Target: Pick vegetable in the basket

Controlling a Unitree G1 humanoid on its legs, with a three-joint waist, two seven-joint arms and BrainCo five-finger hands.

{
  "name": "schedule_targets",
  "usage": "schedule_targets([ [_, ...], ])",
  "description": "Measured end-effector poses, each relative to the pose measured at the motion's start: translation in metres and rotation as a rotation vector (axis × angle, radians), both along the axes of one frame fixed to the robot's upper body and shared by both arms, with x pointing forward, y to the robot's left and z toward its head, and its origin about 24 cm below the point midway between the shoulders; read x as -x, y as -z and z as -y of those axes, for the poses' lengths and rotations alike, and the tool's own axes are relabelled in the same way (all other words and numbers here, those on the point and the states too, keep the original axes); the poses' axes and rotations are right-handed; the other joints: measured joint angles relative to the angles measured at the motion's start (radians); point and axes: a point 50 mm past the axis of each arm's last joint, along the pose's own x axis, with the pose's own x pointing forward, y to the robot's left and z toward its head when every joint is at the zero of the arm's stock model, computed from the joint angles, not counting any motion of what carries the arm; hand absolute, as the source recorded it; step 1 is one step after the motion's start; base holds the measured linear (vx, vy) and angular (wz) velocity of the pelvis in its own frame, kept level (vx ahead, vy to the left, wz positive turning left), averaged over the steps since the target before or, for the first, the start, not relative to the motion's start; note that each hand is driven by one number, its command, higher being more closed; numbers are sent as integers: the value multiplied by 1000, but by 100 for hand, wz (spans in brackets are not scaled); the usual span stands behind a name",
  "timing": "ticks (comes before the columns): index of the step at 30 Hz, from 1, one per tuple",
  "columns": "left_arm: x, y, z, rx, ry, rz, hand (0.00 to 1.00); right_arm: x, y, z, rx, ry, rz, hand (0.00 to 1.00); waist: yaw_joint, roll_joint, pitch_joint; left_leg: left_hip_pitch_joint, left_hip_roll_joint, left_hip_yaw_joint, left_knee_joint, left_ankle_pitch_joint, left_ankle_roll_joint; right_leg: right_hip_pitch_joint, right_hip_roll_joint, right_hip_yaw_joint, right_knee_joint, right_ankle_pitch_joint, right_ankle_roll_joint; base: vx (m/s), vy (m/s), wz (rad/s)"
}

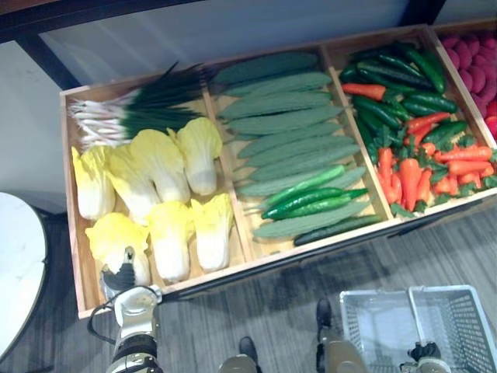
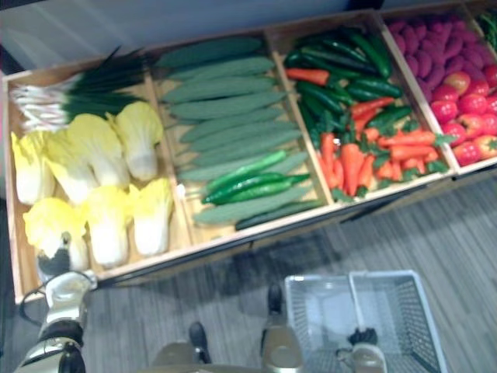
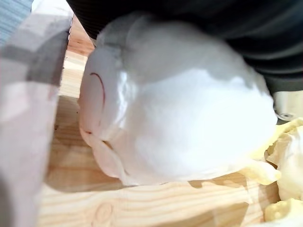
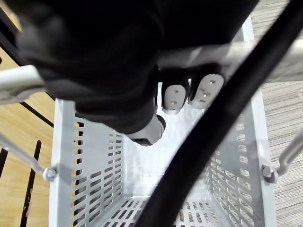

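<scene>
A pale yellow napa cabbage (image 1: 109, 237) lies in the front left corner of the wooden display crate (image 1: 75, 256). My left hand (image 1: 124, 275) rests against its near end, and the left wrist view shows the cabbage's white base (image 3: 180, 118) pressed close under the dark cover. A grey perforated shopping basket (image 1: 466, 311) hangs at the lower right, empty inside. My right hand (image 4: 189, 94) is curled round the basket's metal handle (image 4: 19, 78).
More cabbages (image 1: 163, 163) and spring onions (image 1: 132, 109) fill the left compartment. Cucumbers (image 1: 287, 132) fill the middle one, then peppers and carrots (image 1: 419, 167), then red produce (image 2: 466, 85) at the far right. A white round table (image 1: 15, 264) stands at the left.
</scene>
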Motion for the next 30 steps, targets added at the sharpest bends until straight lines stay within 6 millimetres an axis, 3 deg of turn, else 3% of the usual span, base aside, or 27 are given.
schedule_targets([
  [6, -2, -13, 25, 13, 98, 98, 100, 4, 1, 1, -17, 9, -3, 100, 0, -7, -9, 7, -1, -23, 1, 0, 0, 22, -5, -23, 0, 1, 1, 2, -20, 10],
  [11, 0, -27, 25, -78, 146, 104, 100, 13, 2, 4, -19, 38, -13, 100, 3, -5, -45, 10, -1, -25, 8, 0, 1, 27, -8, -25, 4, 0, 1, -5, -9, 2],
  [21, 4, -74, 28, -304, 225, 204, 100, 41, 4, 10, -18, 64, -59, 100, 4, 20, -150, 9, 3, -16, 35, -17, 12, 33, -9, -13, 15, -4, -6, -68, -31, -4],
  [24, 5, -97, 31, -413, 246, 252, 100, 47, 2, 13, -18, 75, -56, 100, 4, 33, -168, 13, 10, 1, 34, -20, 9, 31, -5, 4, 13, -3, -5, -47, -42, -11],
  [30, 11, -144, 45, -639, 348, 362, 100, 51, 2, 14, -26, 73, -61, 100, 9, 23, -179, 26, 14, 40, 34, -25, 3, 29, 10, 46, -10, 20, -4, -7, -18, -22],
])
